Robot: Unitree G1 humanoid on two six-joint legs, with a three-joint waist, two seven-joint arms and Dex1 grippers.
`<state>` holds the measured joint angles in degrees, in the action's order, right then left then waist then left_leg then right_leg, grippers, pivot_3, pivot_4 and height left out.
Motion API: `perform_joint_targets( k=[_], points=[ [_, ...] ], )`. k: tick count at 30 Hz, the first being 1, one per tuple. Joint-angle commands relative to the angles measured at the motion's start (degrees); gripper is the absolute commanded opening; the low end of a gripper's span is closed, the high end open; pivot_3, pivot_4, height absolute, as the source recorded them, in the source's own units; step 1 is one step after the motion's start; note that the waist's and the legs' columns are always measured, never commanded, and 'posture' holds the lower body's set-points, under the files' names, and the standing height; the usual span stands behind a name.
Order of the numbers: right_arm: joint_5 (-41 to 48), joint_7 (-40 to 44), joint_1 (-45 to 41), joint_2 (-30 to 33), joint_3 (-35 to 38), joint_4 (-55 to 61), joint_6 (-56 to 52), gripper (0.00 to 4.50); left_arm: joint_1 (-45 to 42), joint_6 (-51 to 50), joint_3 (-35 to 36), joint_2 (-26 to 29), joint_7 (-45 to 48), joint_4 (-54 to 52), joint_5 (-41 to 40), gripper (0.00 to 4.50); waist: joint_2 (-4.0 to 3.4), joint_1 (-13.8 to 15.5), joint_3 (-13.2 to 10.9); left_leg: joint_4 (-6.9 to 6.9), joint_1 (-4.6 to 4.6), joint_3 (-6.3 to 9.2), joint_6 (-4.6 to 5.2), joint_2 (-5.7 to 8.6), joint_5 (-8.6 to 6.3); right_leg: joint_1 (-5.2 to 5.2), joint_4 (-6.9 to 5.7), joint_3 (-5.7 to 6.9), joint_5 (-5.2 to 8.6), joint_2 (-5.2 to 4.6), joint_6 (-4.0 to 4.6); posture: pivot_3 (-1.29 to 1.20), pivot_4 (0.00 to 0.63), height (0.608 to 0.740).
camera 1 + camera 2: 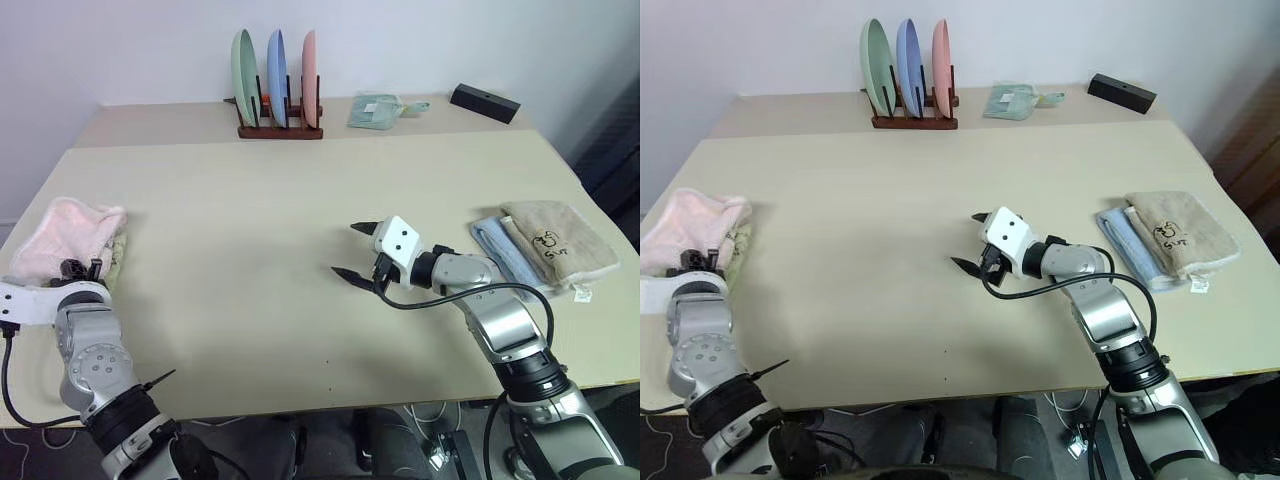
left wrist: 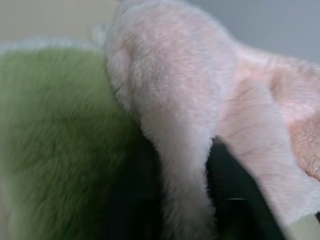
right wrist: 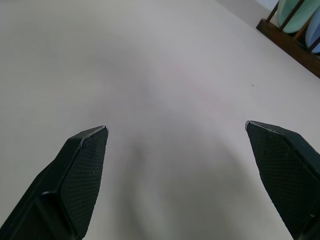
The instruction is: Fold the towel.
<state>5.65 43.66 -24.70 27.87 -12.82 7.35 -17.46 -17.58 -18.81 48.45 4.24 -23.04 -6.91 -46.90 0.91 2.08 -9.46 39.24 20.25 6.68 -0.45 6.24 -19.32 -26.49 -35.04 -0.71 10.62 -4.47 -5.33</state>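
Note:
The towel [image 1: 60, 235], pale pink and bunched up, lies at the table's left edge on top of a light green towel [image 1: 118, 257]. My left gripper [image 1: 80, 268] is right at the pink towel's near edge. In the left wrist view the pink towel [image 2: 175, 90] and the green one [image 2: 55, 140] press close against the camera, and a pink fold hangs down over dark gripper parts. My right gripper [image 1: 357, 250] hovers open over the bare middle of the table [image 3: 165, 75], nothing between its fingertips [image 3: 85, 165].
A wooden rack with three upright plates [image 1: 278, 95] stands at the back. Beside it lie a small green cloth [image 1: 375, 110] and a black box [image 1: 485, 102]. A folded beige towel [image 1: 555, 240] on a blue one [image 1: 495, 245] lies at the right edge.

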Motion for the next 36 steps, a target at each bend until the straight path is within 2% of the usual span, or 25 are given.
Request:
perform_joint_targets(
  k=[1, 3, 4, 8, 10, 12, 15, 17, 20, 22, 24, 29, 36],
  points=[
    [-0.4, 0.1, -0.5, -0.3, 0.1, 0.8, 1.6, 4.50, 1.7, 1.6, -0.2, 0.4, -0.4, -3.4, -1.4, 3.19, 0.00, 0.0, 0.0, 0.00, 0.00, 0.00, 0.00, -0.02, 0.00, 0.00, 0.00, 0.00, 0.00, 0.02, 0.00, 0.00, 0.150, 0.730],
    [-0.4, 0.2, -0.3, -0.3, 0.1, 0.9, 1.8, 4.50, 3.9, 0.8, -0.7, 0.9, 0.0, -5.3, -2.0, 4.18, 0.00, 0.0, 0.0, -0.01, 0.00, -0.01, -0.01, -0.02, 0.00, 0.00, -0.01, 0.00, 0.00, 0.02, 0.00, 0.00, 0.150, 0.730],
    [-0.5, 0.2, -0.2, -0.3, 0.1, 1.0, 1.8, 4.50, 5.5, 0.4, -0.9, 1.4, 0.5, -6.6, -2.3, 4.45, 0.00, -0.1, 0.0, -0.01, 0.00, -0.02, 0.00, -0.02, 0.00, 0.00, 0.00, -0.01, 0.00, 0.01, 0.00, 0.00, 0.150, 0.730],
    [-0.5, 0.5, -0.1, -0.1, 0.2, 0.7, 1.9, 4.50, 11.4, 0.4, -0.5, 3.6, 1.9, -11.2, -2.6, 4.45, 0.00, -0.1, 0.0, -0.03, -0.01, -0.03, 0.00, -0.03, 0.00, -0.02, 0.00, -0.03, 0.00, 0.02, 0.01, 0.00, 0.150, 0.730],
    [-0.6, 0.8, -0.2, 0.1, 0.3, 0.2, 2.1, 4.50, 14.6, 1.5, 0.5, 6.7, 3.4, -13.9, -1.2, 4.45, 0.01, -0.1, 0.0, -0.03, -0.02, -0.03, 0.00, -0.03, 0.00, 0.00, 0.00, -0.03, 0.00, 0.02, 0.01, 0.00, 0.150, 0.730],
    [-0.6, 1.4, -0.4, 0.3, 0.3, -0.9, 2.7, 4.50, 16.6, 1.2, -1.4, 11.2, 5.7, -16.1, 2.5, 4.45, 0.02, -0.1, 0.0, -0.04, -0.02, -0.02, 0.00, -0.03, 0.00, 0.00, -0.01, -0.03, 0.01, 0.03, 0.02, 0.00, 0.150, 0.730],
    [-0.3, 1.1, -1.0, -0.7, 0.3, -2.4, 2.6, 4.50, 16.8, -0.5, -8.6, 19.1, 11.8, -18.3, 7.9, 4.45, 0.03, 0.5, 0.0, -0.03, -0.04, 0.00, 0.00, 0.00, 0.00, 0.10, 0.01, 0.00, 0.01, 0.03, 0.03, 0.00, 0.150, 0.730],
    [-0.6, 1.1, -1.1, -0.8, 0.6, -4.1, 3.6, 4.50, 17.5, -2.5, -16.5, 24.9, 16.2, -19.8, 13.9, 4.45, 0.03, 0.5, 0.0, -0.02, -0.06, 0.06, 0.01, 0.06, 0.00, 0.17, 0.02, 0.09, 0.01, 0.03, 0.03, 0.00, 0.150, 0.730],
    [-1.0, -1.1, -0.8, -1.5, 1.9, -6.3, 3.4, 4.50, 16.0, -2.8, -32.8, 27.8, 28.3, -23.5, 15.7, 4.45, -0.04, 0.1, 0.0, -0.04, -0.17, -0.05, 0.13, 0.09, -0.07, 0.22, 0.02, 0.03, 0.01, 0.00, 0.02, 0.00, 0.150, 0.730],
    [-0.9, -2.8, -0.7, -1.4, 3.5, -7.9, 3.7, 4.50, 15.0, -1.3, -39.3, 27.2, 31.3, -22.0, 19.3, 4.45, -0.04, -0.4, 0.0, -0.05, -0.14, -0.11, 0.14, 0.07, -0.08, 0.15, 0.04, -0.04, 0.01, -0.04, 0.02, 0.00, 0.150, 0.730],
    [-1.0, -3.9, -0.6, -0.7, 4.9, -9.1, 4.3, 4.50, 14.0, -0.1, -42.1, 26.0, 31.8, -20.3, 22.4, 4.45, -0.06, -1.5, 0.0, -0.10, -0.03, -0.13, 0.13, 0.00, -0.08, -0.03, 0.03, -0.08, 0.01, 0.00, 0.02, 0.00, 0.150, 0.730],
    [0.8, -5.9, 2.4, -0.1, 9.3, -7.7, 2.9, 4.50, 12.6, 0.9, -45.6, 23.6, 35.0, -14.9, 26.6, 4.45, -0.12, -1.8, 0.0, -0.21, 0.04, -0.13, 0.05, -0.09, -0.03, -0.18, -0.02, -0.10, 0.01, 0.06, 0.04, 0.00, 0.150, 0.730],
    [6.6, -4.1, 6.4, 0.8, 14.2, -2.3, -0.1, 4.50, 13.5, 0.9, -45.9, 23.1, 39.9, -12.3, 28.7, 4.45, -0.13, -1.4, 0.0, -0.13, 0.05, -0.14, 0.10, -0.05, -0.06, -0.12, 0.01, -0.13, 0.00, 0.01, 0.03, 0.00, 0.150, 0.730]
  ],
)
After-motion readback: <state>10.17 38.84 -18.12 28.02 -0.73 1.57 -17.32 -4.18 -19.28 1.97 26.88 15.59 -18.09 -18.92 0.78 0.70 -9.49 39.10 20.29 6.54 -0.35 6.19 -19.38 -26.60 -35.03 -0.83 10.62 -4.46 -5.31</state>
